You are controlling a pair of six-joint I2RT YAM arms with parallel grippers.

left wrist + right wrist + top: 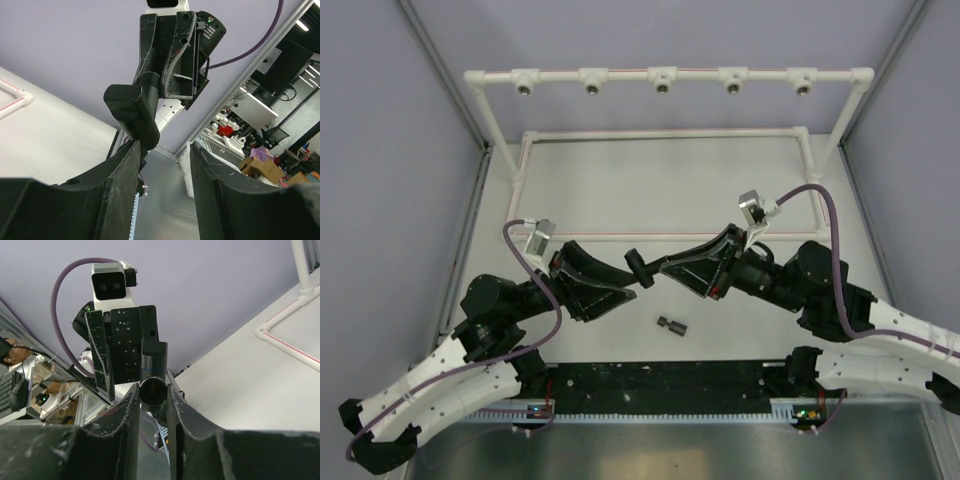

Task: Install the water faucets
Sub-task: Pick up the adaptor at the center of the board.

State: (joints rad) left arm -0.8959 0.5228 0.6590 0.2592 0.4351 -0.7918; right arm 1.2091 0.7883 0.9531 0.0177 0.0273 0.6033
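A black T-shaped water faucet (640, 268) hangs in the air above the table's middle, between the two grippers. My right gripper (661, 268) is shut on its threaded barrel; in the right wrist view the barrel's round end (153, 390) sits squeezed between the fingertips. My left gripper (628, 284) stands open right beside it. In the left wrist view the faucet's cross handle (131, 116) lies at the tip of the left finger (122, 170), and the gap between the jaws is empty. A second, short stubby faucet (672, 324) lies on the table below them.
A white pipe frame (662, 73) with several metal-ringed sockets spans the back, and a low white pipe rectangle (665, 133) lies on the table. A black strip (660, 378) runs along the near edge. Grey walls close both sides.
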